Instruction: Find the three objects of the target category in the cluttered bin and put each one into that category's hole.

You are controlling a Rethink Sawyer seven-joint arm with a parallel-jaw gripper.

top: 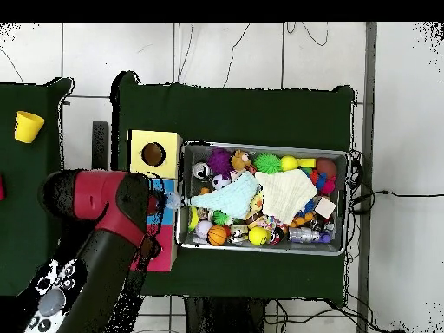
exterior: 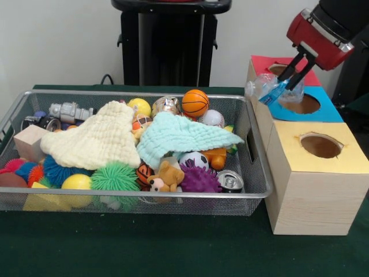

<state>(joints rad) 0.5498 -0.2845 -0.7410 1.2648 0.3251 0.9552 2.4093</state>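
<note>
your gripper is clamped on a crushed bottle beside the blue-surround hole; delivery step; next, centre it over the opening and release.

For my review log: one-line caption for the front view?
Tool holds a crushed clear bottle above the blue-surround hole, beside the cluttered bin.

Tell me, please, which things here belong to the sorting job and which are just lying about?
Job:
- gripper, fingers shut on crushed plastic bottle
- blue-surround hole
- wire mesh bin

Lying about:
- yellow cloth
- mint cloth
- mini basketball
- teddy bear
- drinks can
- yellow-surround hole
- red-surround hole
</note>
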